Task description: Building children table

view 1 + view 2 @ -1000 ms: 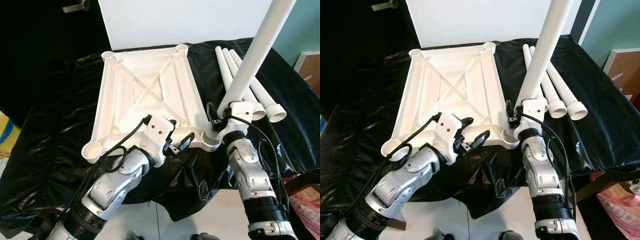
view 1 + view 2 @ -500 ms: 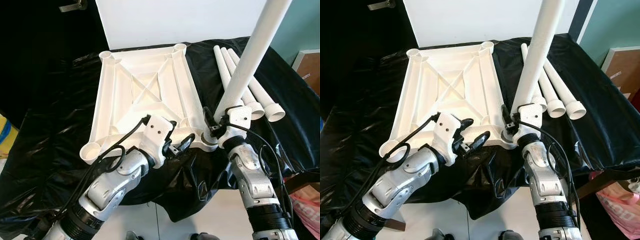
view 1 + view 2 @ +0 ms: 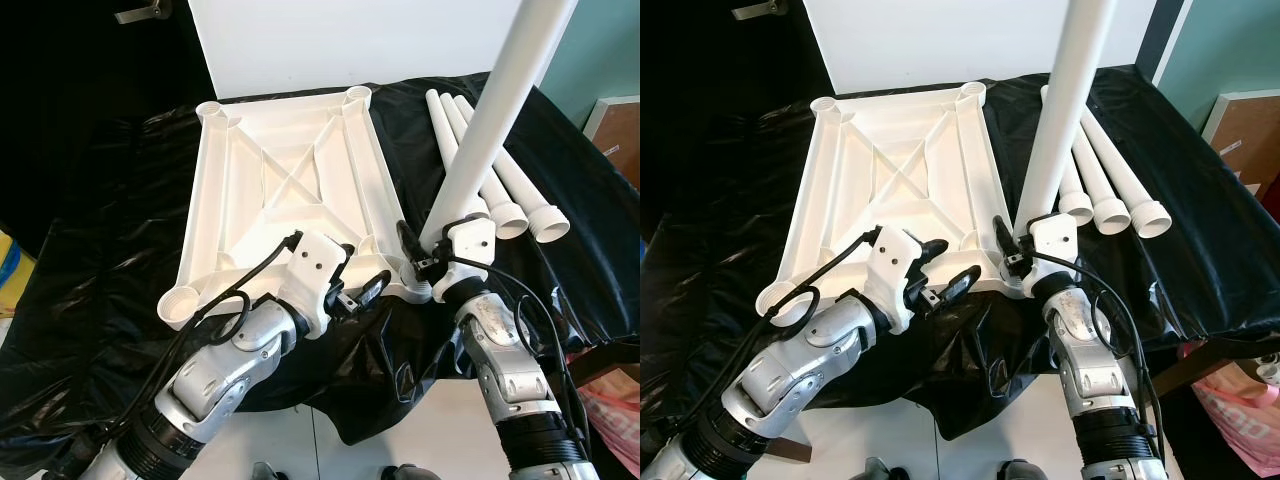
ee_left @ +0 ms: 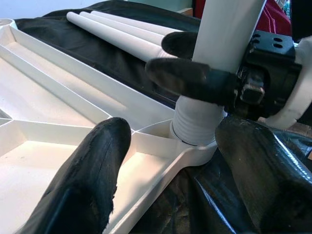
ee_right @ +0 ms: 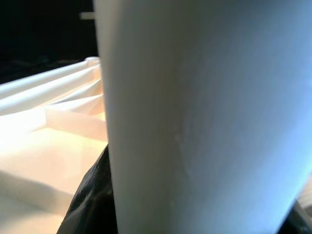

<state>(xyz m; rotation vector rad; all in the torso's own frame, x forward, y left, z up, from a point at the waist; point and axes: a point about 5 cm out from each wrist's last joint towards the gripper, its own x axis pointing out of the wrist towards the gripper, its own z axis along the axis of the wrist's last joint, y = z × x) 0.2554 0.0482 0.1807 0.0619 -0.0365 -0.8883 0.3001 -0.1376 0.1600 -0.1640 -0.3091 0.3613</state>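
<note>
A ribbed white plastic tabletop [image 3: 285,190] lies upside down at centre frame on crinkled black sheeting [image 3: 90,270]. The right gripper [image 4: 195,63] pinches a smooth white tube leg [image 3: 490,110], its threaded end sitting in the tabletop's lower-right corner socket [image 4: 192,146]. The left gripper [image 3: 360,290] hovers beside it, fingers spread. Three spare legs [image 3: 500,180] lie upper right.

Cover: crinkled black plastic sheet [image 3: 110,260] draped over the bench.
Backdrop: white board [image 3: 340,40] standing behind.
Right side: teal wall [image 3: 1230,50], brown box [image 3: 1245,125], pink bag [image 3: 1245,435].
Below: white floor [image 3: 300,450].
</note>
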